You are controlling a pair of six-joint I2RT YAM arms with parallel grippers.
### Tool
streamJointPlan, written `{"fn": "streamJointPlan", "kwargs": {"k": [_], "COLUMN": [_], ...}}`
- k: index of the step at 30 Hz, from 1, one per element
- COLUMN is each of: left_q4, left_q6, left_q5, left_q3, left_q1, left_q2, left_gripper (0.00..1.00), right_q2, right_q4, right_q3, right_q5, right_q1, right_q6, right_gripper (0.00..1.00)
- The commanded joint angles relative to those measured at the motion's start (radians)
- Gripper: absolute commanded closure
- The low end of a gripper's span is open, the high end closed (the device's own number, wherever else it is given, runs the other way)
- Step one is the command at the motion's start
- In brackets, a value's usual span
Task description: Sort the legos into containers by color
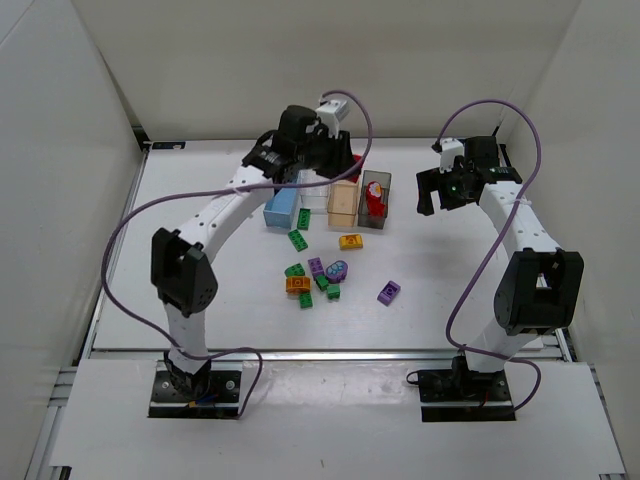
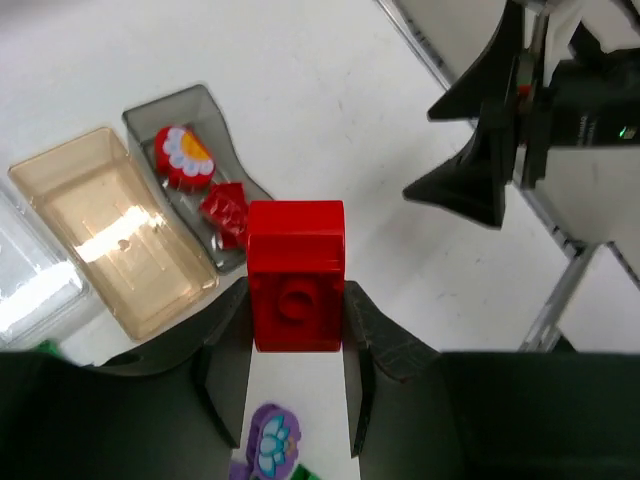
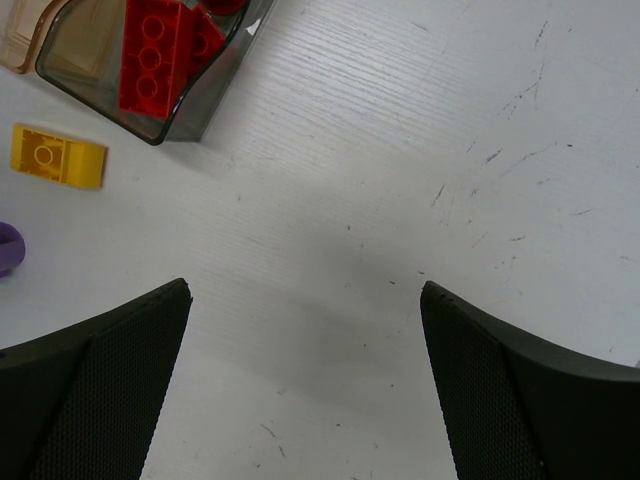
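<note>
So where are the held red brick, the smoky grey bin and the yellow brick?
red plastic brick (image 2: 296, 275), left wrist view, middle of its face.
smoky grey plastic bin (image 2: 232, 150), left wrist view, right wall.
yellow plastic brick (image 3: 58, 157), right wrist view, upper face.

Red brick (image 2: 296, 290) (plain), smoky grey bin (image 2: 226, 132)

Red lego (image 2: 296, 290) gripped near smoky grey bin (image 2: 150, 125).

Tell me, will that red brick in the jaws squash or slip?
Probably stiff: the red brick shows crisp square edges while clamped. Likely light, being small moulded plastic. Its glossy flat sides might slip a little.
</note>
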Motion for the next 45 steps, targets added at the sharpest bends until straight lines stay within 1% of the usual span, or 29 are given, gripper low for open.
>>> {"fn": "streamJointPlan", "kwargs": {"k": [1, 3, 4, 6, 7, 10, 13, 15, 17, 19, 24, 25, 27, 28, 30, 31, 32, 33, 36, 37, 39, 40, 42, 43, 45], "left_q4": [0.003, -0.027, -0.035, -0.046, -0.067, -0.068, -0.022, -0.003, -0.018, -0.018, 0.006, 0.003, -0.005, -0.003, 0.001, 0.003, 0.003, 0.0, -0.006, -0.003, 0.006, 0.024, 0.052, 0.07, 0.074], "left_q6": [-0.031, -0.035, -0.035, -0.051, -0.057, -0.075, -0.078, -0.075, -0.078, -0.086, -0.084, -0.081, -0.078, -0.08, -0.086, -0.084, -0.08, -0.075, -0.048, -0.04, -0.037, -0.037, -0.031, -0.02, 0.036], "left_q5": [0.2, 0.209, 0.212, 0.217, 0.22, 0.227, 0.241, 0.247, 0.255, 0.255, 0.277, 0.275, 0.272, 0.27, 0.261, 0.252, 0.251, 0.249, 0.212, 0.177, 0.156, 0.119, 0.105, 0.097, 0.056], "left_q3": [0.185, 0.284, 0.371, 0.439, 0.502, 0.545, 0.551, 0.583, 0.646, 0.669, 0.706, 0.714, 0.737, 0.735, 0.738, 0.74, 0.743, 0.752, 0.758, 0.762, 0.768, 0.769, 0.769, 0.769, 0.769], "left_q1": [0.046, 0.048, 0.047, 0.048, 0.05, 0.056, 0.057, 0.057, 0.056, 0.056, 0.04, 0.036, 0.031, 0.028, 0.028, 0.028, 0.028, 0.028, 0.027, 0.027, 0.031, 0.037, 0.043, 0.051, 0.056], "left_q2": [0.169, 0.278, 0.317, 0.407, 0.435, 0.504, 0.539, 0.562, 0.611, 0.645, 0.682, 0.693, 0.714, 0.717, 0.733, 0.734, 0.736, 0.742, 0.743, 0.74, 0.722, 0.711, 0.653, 0.63, 0.58], "left_gripper": [0.82, 0.81, 0.81, 0.79, 0.79, 0.78, 0.74, 0.73, 0.72, 0.71, 0.68, 0.64, 0.59, 0.51, 0.42, 0.34, 0.32, 0.27, 0.22, 0.21, 0.19, 0.19, 0.19, 0.18, 0.16], "right_q2": [-0.02, -0.02, -0.02, -0.02, -0.02, -0.021, -0.023, -0.024, -0.024, -0.024, -0.016, -0.016, -0.016, -0.016, -0.013, -0.013, -0.015, -0.013, -0.013, -0.013, -0.016, -0.021, -0.036, -0.064, -0.105], "right_q4": [0.018, 0.019, 0.019, 0.022, 0.022, 0.018, 0.019, 0.024, 0.024, 0.025, 0.025, 0.025, 0.025, 0.024, 0.025, 0.024, 0.024, 0.025, 0.01, 0.008, 0.004, -0.002, -0.025, -0.025, -0.036], "right_q3": [0.045, 0.052, 0.06, 0.063, 0.066, 0.068, 0.062, 0.054, 0.048, 0.045, 0.045, 0.043, 0.045, 0.045, 0.046, 0.046, 0.045, 0.043, 0.042, 0.039, 0.034, 0.028, 0.013, -0.021, -0.059], "right_q5": [0.023, 0.046, 0.051, 0.056, 0.057, 0.062, 0.07, 0.07, 0.066, 0.063, 0.063, 0.063, 0.063, 0.063, 0.062, 0.062, 0.06, 0.053, 0.031, 0.03, 0.019, -0.011, -0.064, -0.12, -0.186], "right_q1": [-0.004, -0.004, -0.004, -0.004, -0.004, -0.004, -0.004, -0.004, -0.004, -0.004, -0.004, -0.006, -0.006, -0.006, -0.006, -0.004, -0.006, -0.004, -0.004, -0.004, -0.004, -0.006, -0.004, -0.007, -0.007], "right_q6": [0.007, 0.006, 0.006, 0.006, 0.004, -0.003, -0.01, -0.011, -0.013, -0.014, -0.02, -0.02, -0.022, -0.023, -0.028, -0.028, -0.03, -0.04, -0.057, -0.065, -0.082, -0.118, -0.18, -0.23, -0.298], "right_gripper": [0.01, 0.01, 0.01, 0.01, 0.01, 0.01, 0.01, 0.01, 0.01, 0.01, 0.01, 0.01, 0.01, 0.01, 0.01, 0.01, 0.01, 0.01, 0.01, 0.01, 0.01, 0.01, 0.03, 0.03, 0.03]}}
